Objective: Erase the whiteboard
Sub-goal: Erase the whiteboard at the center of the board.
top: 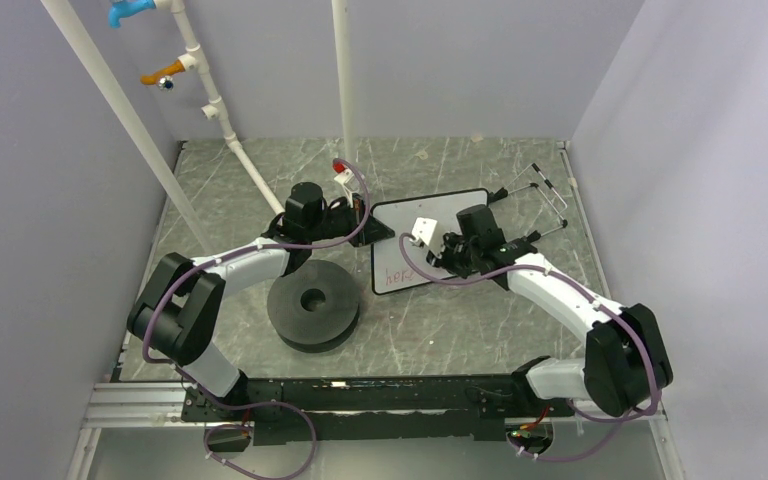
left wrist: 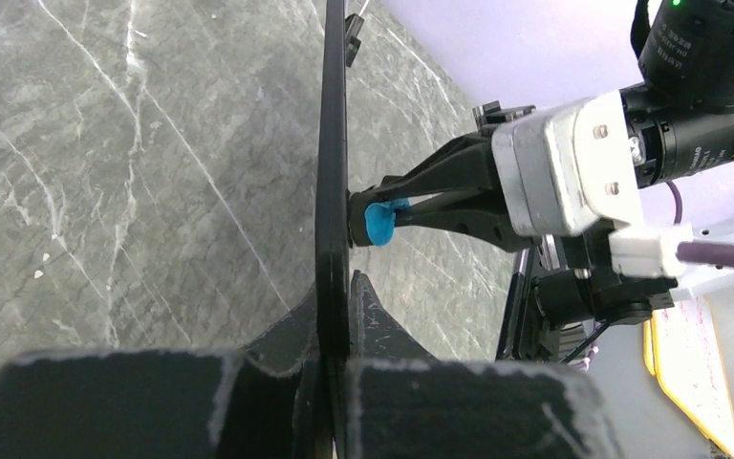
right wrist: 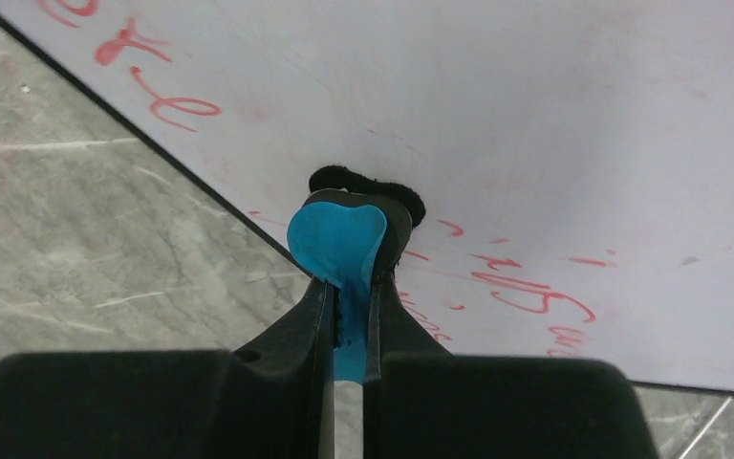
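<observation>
The whiteboard (top: 440, 215) is tipped up off the table and has red writing (top: 400, 278) on its near part. My left gripper (top: 365, 224) is shut on its left edge. In the left wrist view the board (left wrist: 332, 143) is edge-on between my jaws (left wrist: 334, 320). My right gripper (top: 434, 253) is shut on the blue-and-black eraser (right wrist: 339, 244) and presses it against the board's face (right wrist: 535, 115). Red strokes (right wrist: 535, 296) lie beside it. The eraser also shows in the left wrist view (left wrist: 379, 222), touching the board.
A black disc (top: 313, 305) lies left of the board, near the left arm. The board's metal legs stick out at its right. A small red-capped mount sits on the left gripper. White pipes (top: 245, 160) rise at the back left.
</observation>
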